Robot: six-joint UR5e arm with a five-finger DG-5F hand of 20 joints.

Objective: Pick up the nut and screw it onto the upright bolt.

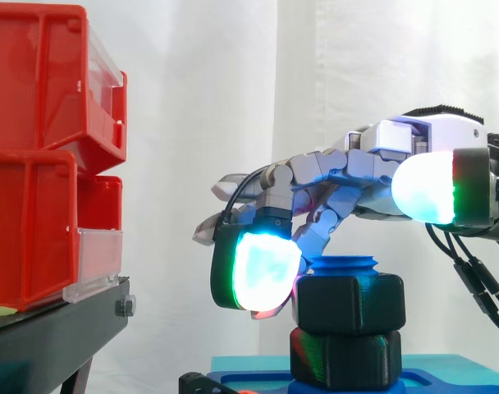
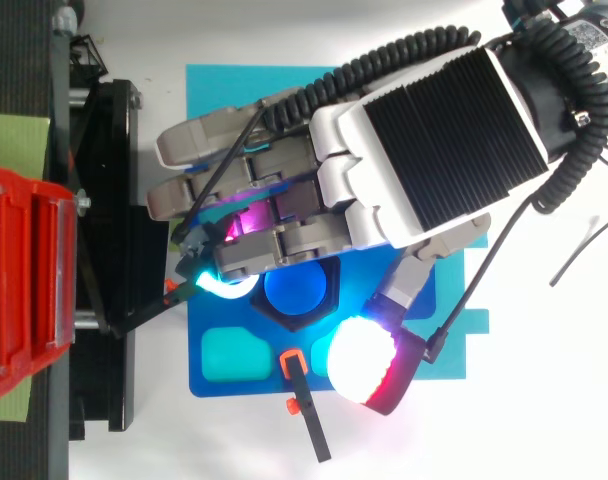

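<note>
While bent over the bolt point(image 1: 344, 264), hand point(image 2: 424, 140): straight above the nut point(image 1: 348, 302); hold on it could not be told.
Nut: sat under the palm, threaded on the bolt.
Risk: cross-threading or jamming, if turned while tilted.
Side view: showed bolt tip above nut, second black hex piece point(image 1: 344, 359) below.
Top view: showed nut's hexagon centred round bolt, over blue base plate point(image 2: 216, 322).

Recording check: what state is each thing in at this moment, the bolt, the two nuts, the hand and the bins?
Blue plastic bolt: upright, tip showing above both nuts.
Upper black hexagonal nut: on the bolt, stacked above the lower one.
Lower black hexagonal nut: on the bolt, down at the blue base plate.
Hand: over the upper nut; grip cannot be told.
Red plastic bins: stacked on the black stand.
</note>
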